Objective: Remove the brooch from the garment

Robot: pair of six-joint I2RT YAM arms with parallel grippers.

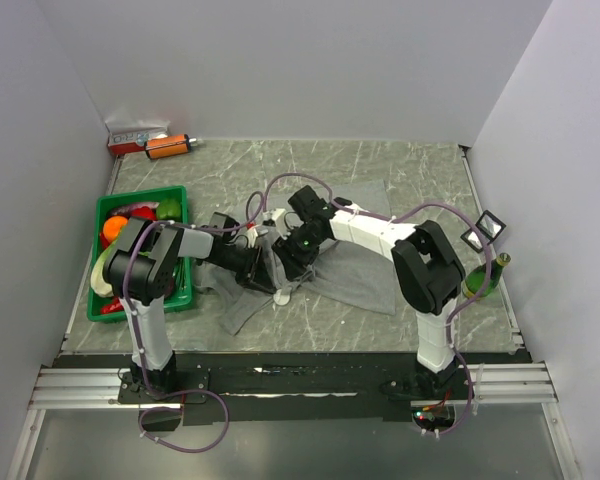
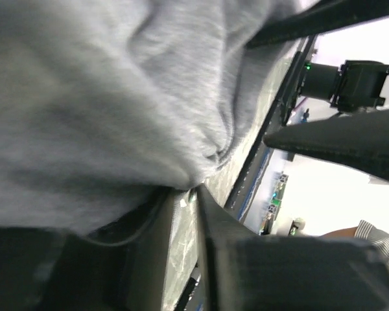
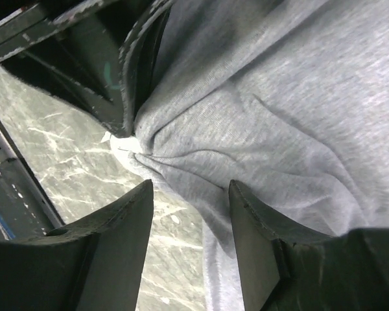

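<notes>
You have the garment (image 1: 365, 272) rumpled in the middle of the desk (image 1: 410, 170). The brooch (image 1: 282, 297): whitish spot at its near edge; fastened or free, you cannot tell. Left gripper (image 2: 187, 193): fingers pinching a fold. Right gripper (image 3: 191, 194): fingers wide, straddling cloth, empty. Removal judged unfinished.

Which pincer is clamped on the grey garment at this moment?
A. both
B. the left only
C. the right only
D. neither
B: the left pincer is closed on a bunched fold of the grey garment, while the right pincer is open, its fingers standing apart without clamping the cloth.
</notes>
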